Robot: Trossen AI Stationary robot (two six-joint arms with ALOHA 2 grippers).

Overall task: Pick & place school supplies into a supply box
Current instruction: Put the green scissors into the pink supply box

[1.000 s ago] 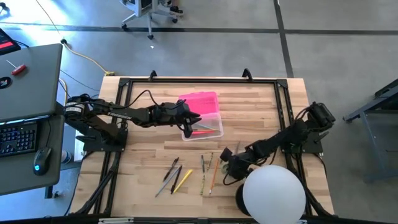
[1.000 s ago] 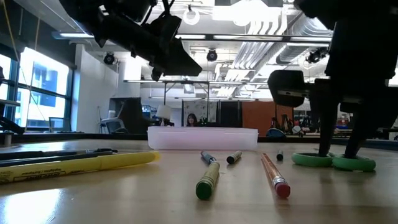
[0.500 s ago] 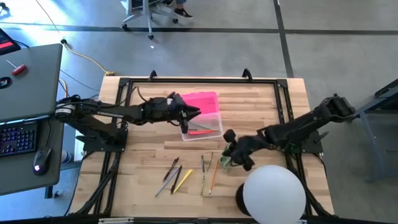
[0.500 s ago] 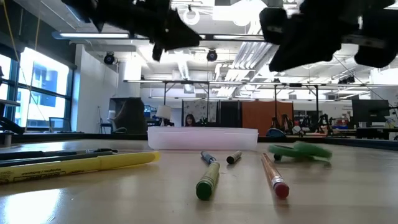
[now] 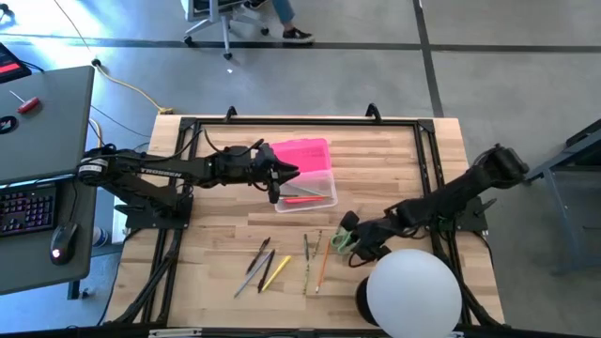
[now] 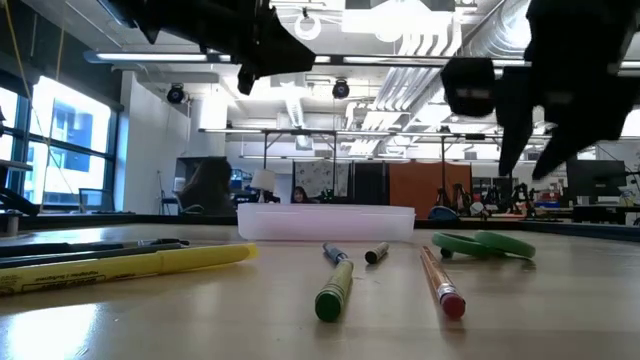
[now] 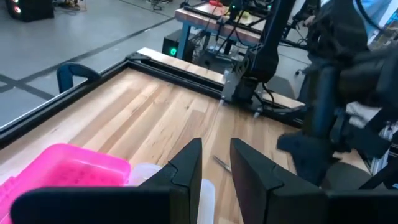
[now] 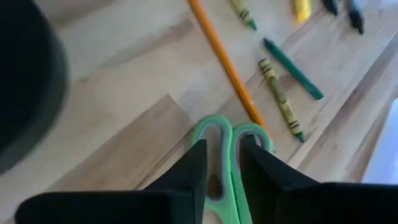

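Observation:
The green-handled scissors [image 5: 340, 239] lie flat on the table [image 5: 394, 160] at the right, and show in the low view [image 6: 485, 243]. My right gripper [image 6: 532, 165] hangs open just above them. Its wrist view shows the handle loops [image 8: 214, 134] below, past its fingers, and it touches nothing. The supply box [image 5: 308, 188], clear with a pink lid [image 5: 305, 155], stands at the middle far side with a red pen inside. My left gripper [image 7: 214, 180] hovers open and empty over the box's left end. Loose pens and pencils [image 5: 265, 263] lie near the front.
A large white dome [image 5: 413, 291] stands at the front right, close to my right arm. An orange pencil [image 8: 227, 65] and crayons [image 8: 280, 99] lie beside the scissors. A yellow marker [image 6: 130, 265] lies at the front left. Black frame rails [image 5: 300, 122] edge the table.
My right gripper has come up off the scissors, which have slid a little toward the table's left and still lie flat. My left gripper has risen a little above the box.

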